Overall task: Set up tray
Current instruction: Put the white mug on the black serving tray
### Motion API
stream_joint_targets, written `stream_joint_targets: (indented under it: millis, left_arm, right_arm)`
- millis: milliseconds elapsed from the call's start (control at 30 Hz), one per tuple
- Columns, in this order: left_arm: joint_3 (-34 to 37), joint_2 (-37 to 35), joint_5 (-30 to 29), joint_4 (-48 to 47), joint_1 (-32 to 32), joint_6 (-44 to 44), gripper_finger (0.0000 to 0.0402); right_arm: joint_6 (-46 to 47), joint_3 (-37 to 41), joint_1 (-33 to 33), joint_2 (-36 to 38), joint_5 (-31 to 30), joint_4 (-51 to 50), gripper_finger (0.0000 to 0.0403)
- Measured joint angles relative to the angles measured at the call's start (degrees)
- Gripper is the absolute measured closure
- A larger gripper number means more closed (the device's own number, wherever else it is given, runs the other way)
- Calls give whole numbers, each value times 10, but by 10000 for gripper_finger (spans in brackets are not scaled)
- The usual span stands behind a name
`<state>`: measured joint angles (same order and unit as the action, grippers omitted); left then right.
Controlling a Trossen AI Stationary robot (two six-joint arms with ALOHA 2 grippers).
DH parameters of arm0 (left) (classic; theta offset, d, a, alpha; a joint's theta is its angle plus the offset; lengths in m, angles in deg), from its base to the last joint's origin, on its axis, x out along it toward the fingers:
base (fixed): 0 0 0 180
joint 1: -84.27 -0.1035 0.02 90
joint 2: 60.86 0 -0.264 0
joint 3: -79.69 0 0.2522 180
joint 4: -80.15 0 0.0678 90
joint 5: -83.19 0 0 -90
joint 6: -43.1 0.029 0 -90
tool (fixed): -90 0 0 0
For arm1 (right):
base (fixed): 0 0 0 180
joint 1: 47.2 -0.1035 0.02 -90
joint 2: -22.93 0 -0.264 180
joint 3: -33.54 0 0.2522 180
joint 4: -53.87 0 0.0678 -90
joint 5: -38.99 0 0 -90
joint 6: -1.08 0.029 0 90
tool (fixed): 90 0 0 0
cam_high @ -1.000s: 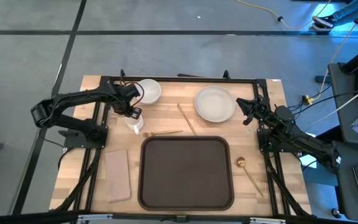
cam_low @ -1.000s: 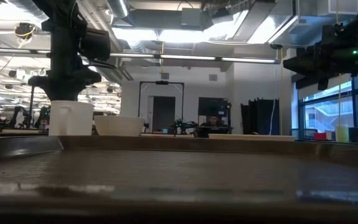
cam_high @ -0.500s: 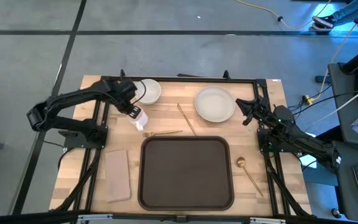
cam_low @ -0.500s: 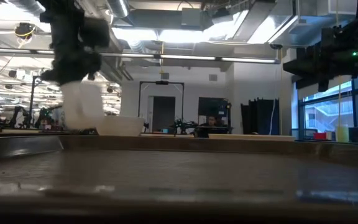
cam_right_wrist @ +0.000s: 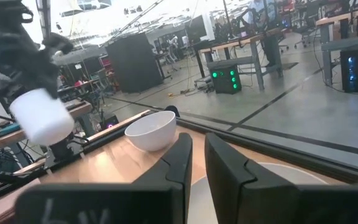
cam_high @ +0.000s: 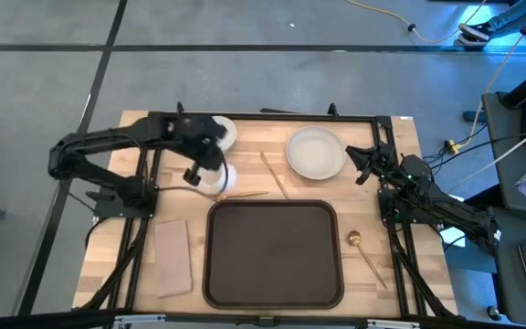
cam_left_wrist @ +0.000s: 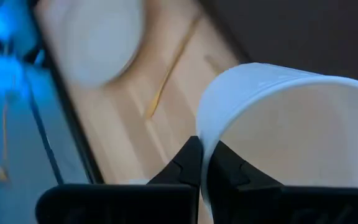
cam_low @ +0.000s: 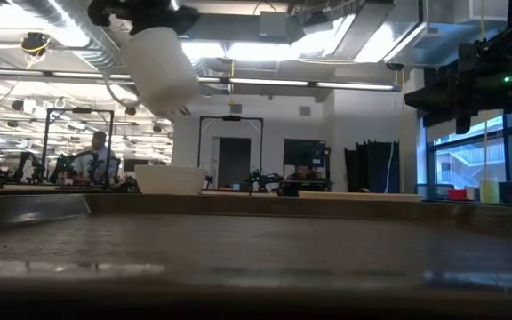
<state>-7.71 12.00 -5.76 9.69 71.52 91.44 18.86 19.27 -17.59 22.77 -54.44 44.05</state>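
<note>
Pinching the rim of a white mug, the left tool [cam_high: 199,170] hangs above the light wooden surface [cam_high: 245,178], just off the far left corner of the large dark brown rectangular tray [cam_high: 275,253]. In the left wrist view its two dark fingers [cam_left_wrist: 191,163] are pressed together on the cup's thin wall [cam_left_wrist: 278,137], one inside and one outside. The low view shows the cup [cam_low: 160,67] lifted well clear of the surface and tilted.

That tray with rounded corners and a raised rim lies at the near middle of the surface, nothing on it. A tan rectangular napkin [cam_high: 173,257] lies just beside its left edge. A small white bowl [cam_high: 221,132] sits at the far side near the left arm, and a round white plate [cam_high: 316,152] sits farther right. A gold knife and a gold fork lie left of the plate, by the far left part of the tray. A gold spoon [cam_high: 365,253] lies right of the tray.

The right tool [cam_high: 362,164] hovers beside the plate; in its wrist view its fingers [cam_right_wrist: 180,163] stand nearly together with a narrow gap, holding nothing.
</note>
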Motion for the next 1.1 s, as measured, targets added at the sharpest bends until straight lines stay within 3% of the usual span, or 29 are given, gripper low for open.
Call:
stream_joint_targets:
  millis: [333,633,1100]
  left_arm:
    - [-10,144,-29,-7,109,178,398]
    - [-72,260,-17,-49,168,134,398]
    - [-121,365,-8,-48,199,92,398]
  right_arm:
    - [-3,0,0,-4,0,-23,356]
    - [-4,0,0,-10,0,-22,356]
    - [-4,0,0,-12,5,-22,356]
